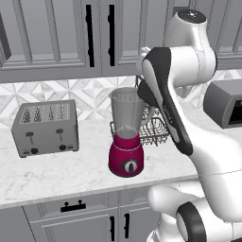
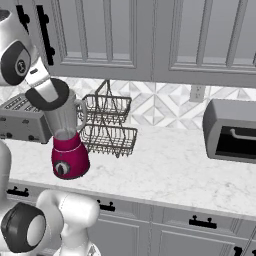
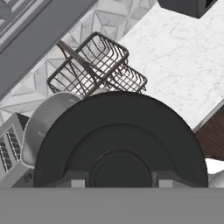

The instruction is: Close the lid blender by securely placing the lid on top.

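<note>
The gripper (image 2: 46,95) has its jaws clamped on the black lid (image 2: 48,94), held tilted at the blender (image 2: 67,137) jar's rim. The blender stands on the marble bench (image 2: 165,165), toaster (image 1: 46,127) at nine o'clock.

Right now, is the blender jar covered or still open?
Open. The blender rim is bare in the left base view; the lid, in the gripper, sits tilted beside it.

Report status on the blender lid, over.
Fingers shut on lid, held at the blender jar's rim, not yet seated. Wire rack just behind the jar, toaster well clear.
</note>
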Controlling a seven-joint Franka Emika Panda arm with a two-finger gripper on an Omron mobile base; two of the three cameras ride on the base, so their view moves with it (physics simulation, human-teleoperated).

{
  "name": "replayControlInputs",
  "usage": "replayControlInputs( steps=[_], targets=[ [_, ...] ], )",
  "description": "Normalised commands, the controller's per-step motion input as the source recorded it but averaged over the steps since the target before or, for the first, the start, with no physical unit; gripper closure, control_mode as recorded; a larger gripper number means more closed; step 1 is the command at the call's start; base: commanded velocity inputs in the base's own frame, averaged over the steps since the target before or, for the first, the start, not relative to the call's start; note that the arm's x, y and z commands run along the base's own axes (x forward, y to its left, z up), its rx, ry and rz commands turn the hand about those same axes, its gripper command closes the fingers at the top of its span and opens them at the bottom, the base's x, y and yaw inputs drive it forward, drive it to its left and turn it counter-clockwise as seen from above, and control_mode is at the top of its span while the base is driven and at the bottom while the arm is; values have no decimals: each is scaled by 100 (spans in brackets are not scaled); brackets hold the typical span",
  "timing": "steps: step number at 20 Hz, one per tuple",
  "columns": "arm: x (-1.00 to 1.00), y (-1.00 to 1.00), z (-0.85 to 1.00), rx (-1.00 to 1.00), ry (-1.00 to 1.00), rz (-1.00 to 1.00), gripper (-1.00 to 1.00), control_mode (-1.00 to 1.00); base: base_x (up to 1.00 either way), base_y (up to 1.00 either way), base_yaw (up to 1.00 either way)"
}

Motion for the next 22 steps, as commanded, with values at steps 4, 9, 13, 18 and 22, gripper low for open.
replayControlInputs(
  steps=[4,9,13,18,22],
  targets=[
    [13,27,0,0,1,-12,100,-100,0,0,0],
    [25,14,0,0,7,-7,100,-100,0,0,0],
    [19,2,0,0,7,-4,100,-100,0,0,0],
    [11,6,3,0,3,-4,100,-100,0,0,0],
    [10,16,0,0,0,-2,100,-100,0,0,0]
  ],
)
